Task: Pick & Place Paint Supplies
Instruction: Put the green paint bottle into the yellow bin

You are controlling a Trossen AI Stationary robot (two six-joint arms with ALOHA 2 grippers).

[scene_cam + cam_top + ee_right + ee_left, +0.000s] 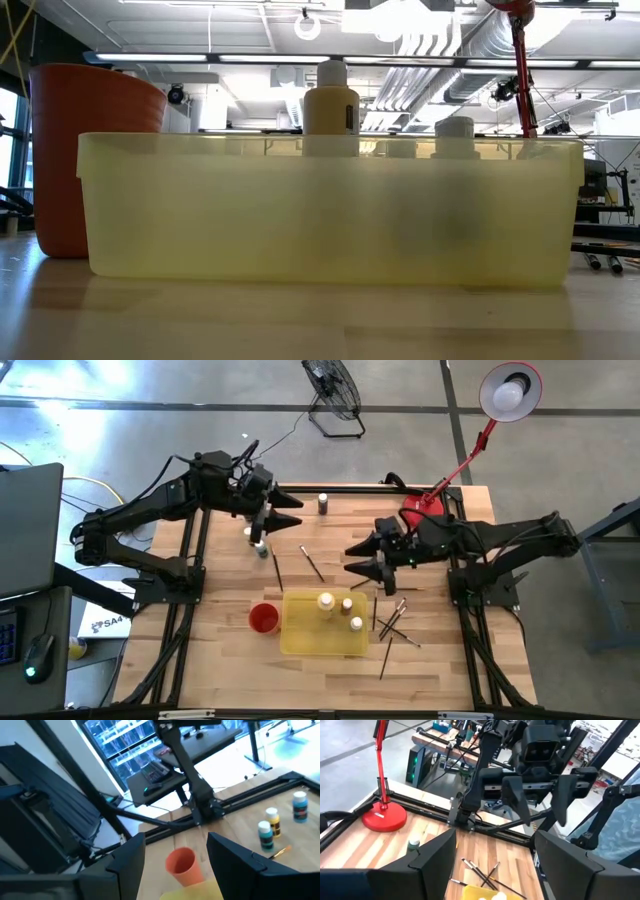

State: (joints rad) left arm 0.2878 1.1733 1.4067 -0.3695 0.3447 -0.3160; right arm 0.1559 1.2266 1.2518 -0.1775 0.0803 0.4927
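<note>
Three pale-capped paint bottles [338,610] stood in the yellow tray [300,640] on the wooden tabletop [220,660], beside the red cup [263,618]; paintbrushes [395,628] lay scattered just right of it. A red desk lamp [432,500] stood at the far edge. The left gripper [285,512] and right gripper [362,558] hovered above, fingers spread, holding nothing.

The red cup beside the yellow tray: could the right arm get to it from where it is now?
Probably yes. The right gripper hangs open above the table, and the red cup stands apart from the yellow tray, nothing over it.
</note>
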